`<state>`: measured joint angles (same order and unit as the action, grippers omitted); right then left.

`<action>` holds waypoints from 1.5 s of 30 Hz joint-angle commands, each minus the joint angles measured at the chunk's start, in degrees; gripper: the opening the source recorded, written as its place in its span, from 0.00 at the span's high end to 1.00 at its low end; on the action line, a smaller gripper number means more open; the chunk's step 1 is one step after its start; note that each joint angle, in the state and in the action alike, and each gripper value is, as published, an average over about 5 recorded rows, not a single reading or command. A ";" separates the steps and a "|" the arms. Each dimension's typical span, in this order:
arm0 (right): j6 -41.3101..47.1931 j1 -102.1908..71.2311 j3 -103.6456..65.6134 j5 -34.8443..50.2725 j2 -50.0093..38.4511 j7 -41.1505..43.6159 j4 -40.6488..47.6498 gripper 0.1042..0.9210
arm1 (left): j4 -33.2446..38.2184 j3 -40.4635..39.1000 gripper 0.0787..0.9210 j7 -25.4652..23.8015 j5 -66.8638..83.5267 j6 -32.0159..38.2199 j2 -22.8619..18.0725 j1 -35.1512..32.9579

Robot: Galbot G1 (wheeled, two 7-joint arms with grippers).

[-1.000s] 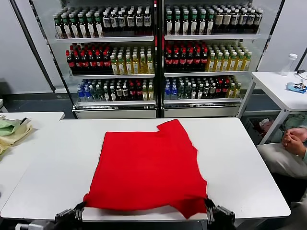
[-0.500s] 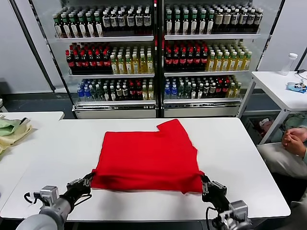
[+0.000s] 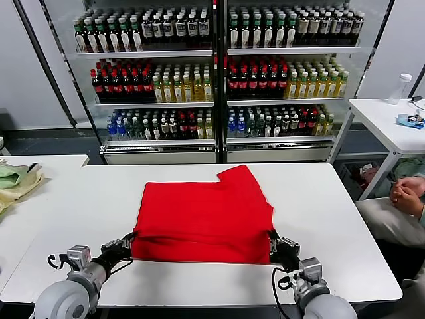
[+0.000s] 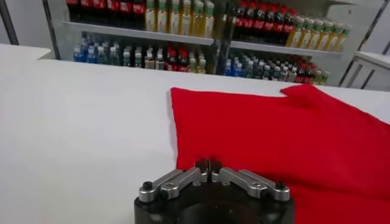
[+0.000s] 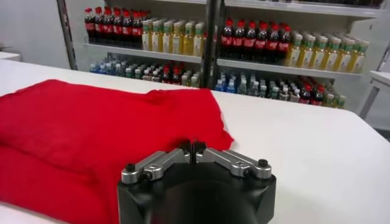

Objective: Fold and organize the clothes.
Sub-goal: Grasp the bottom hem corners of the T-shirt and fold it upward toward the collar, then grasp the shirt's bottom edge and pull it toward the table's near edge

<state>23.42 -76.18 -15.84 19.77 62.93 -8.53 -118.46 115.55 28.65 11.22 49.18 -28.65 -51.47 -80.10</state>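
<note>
The red T-shirt (image 3: 206,212) lies on the white table (image 3: 332,219), plain side up, with one sleeve sticking out at the far right. Its near hem is raised a little and doubled over the lower part. My left gripper (image 3: 129,240) is shut on the near left corner of the hem. My right gripper (image 3: 272,240) is shut on the near right corner. In the left wrist view the closed fingertips of the left gripper (image 4: 208,164) pinch the edge of the T-shirt (image 4: 292,140). The right wrist view has the right gripper (image 5: 191,147) closed on the T-shirt (image 5: 91,134) in the same way.
A pale green cloth heap (image 3: 16,183) lies on a side table at the left. Drinks coolers (image 3: 219,80) stand behind the table. At the right are another white table (image 3: 388,123) with a bottle (image 3: 400,88) and a seated person's hands (image 3: 406,196).
Both grippers have moved from the table's front edge toward its middle, carrying the shirt's near hem with them. The shirt now covers less of the table front to back.
</note>
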 commanded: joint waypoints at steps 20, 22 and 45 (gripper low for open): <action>0.08 9.66 4.58 -0.93 4.18 -0.02 10.72 0.56 | -1.51 0.73 0.60 -0.05 -1.32 0.86 -0.94 -0.08; 0.00 10.45 4.90 -0.83 4.68 -0.20 11.29 0.48 | -0.81 1.16 0.54 -0.05 -1.34 0.87 -0.95 -0.73; 3.38 -12.98 -4.17 -0.93 1.37 -4.86 -6.82 0.12 | 3.37 1.69 0.12 0.84 -4.12 1.43 -2.39 -7.57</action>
<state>25.74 -79.86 -17.47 19.09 65.02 -11.54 -120.31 118.76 31.19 11.89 46.55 -27.11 -52.99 -86.17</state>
